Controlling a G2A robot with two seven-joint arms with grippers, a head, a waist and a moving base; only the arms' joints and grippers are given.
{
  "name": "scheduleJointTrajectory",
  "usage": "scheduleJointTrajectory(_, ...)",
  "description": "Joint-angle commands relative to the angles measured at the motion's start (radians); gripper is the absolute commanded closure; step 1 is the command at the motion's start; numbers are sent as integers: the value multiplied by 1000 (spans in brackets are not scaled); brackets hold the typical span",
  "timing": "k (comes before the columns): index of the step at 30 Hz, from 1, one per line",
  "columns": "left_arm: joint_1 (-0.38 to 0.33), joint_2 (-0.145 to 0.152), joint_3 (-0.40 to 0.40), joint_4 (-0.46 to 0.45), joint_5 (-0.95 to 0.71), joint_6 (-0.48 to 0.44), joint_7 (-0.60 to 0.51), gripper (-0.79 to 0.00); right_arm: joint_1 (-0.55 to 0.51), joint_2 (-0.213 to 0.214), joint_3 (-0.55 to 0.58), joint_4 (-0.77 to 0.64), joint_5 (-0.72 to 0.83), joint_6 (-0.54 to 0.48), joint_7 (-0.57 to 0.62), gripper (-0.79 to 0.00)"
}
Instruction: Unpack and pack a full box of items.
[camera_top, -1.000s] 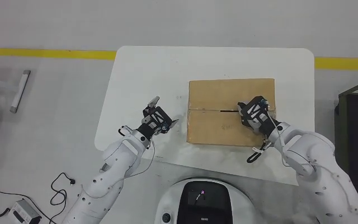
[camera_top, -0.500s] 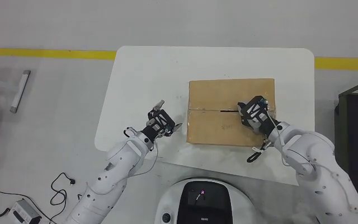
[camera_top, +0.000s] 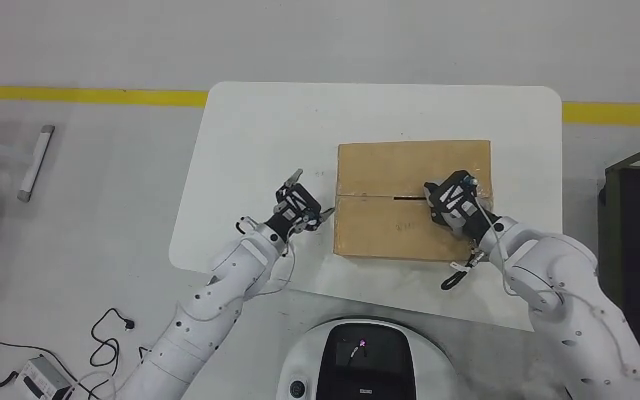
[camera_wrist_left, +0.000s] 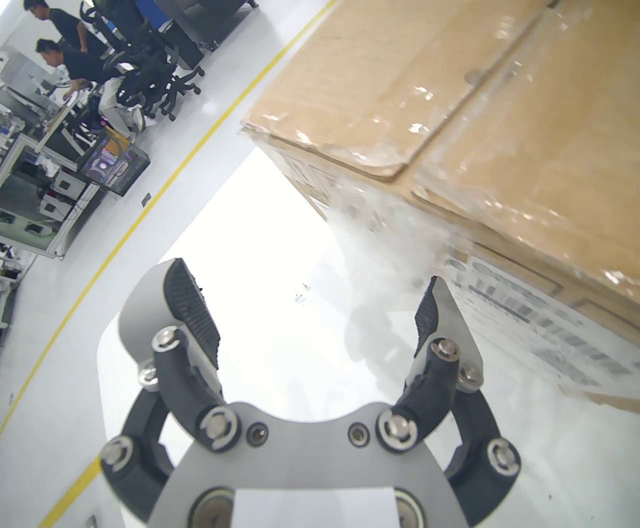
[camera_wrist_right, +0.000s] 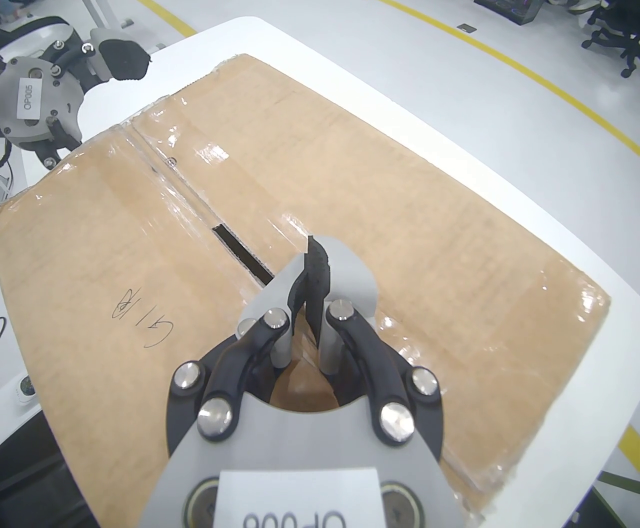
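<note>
1. Box (camera_top: 415, 200) sits on the right half of the table (camera_top: 260, 130), flaps down and the seam taped.
2. The left gripper (camera_wrist_left: 310, 300), spread wide and empty, has slid closer and is now just beside the box's side, probably to brace it.
3. The right gripper (camera_wrist_right: 316, 260) stays clenched on the seam by a short slit (camera_wrist_right: 240, 252); opening has barely begun.
4. Contents are hidden.

Around the white surface

We see a white surface (camera_top: 260, 130) with rounded corners on a pale grey floor (camera_top: 100, 250), with a yellow line (camera_top: 100, 96) running behind it. A grey bar (camera_top: 35, 160) lies on the floor well off to the left, and a black cable (camera_top: 105, 335) curls near the front. Black office chairs (camera_wrist_left: 150, 85) stand beyond the line.
</note>
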Motion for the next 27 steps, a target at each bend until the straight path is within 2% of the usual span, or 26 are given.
scheduleJointTrajectory(1, -7, -4, -2, 1, -5, 28, 16, -785, 2, 0, -2, 0, -2, -1, -1, 0)
scheduleJointTrajectory(10, -5, -10, -44, -46, -14, 97, 60, -785, 11, -2, -9, 9, -8, -1, -4, 0)
scheduleJointTrajectory(27, 28, -12, -94, -213, -48, 40, 54, -785, 25, -5, -14, 13, -7, 3, -5, 0)
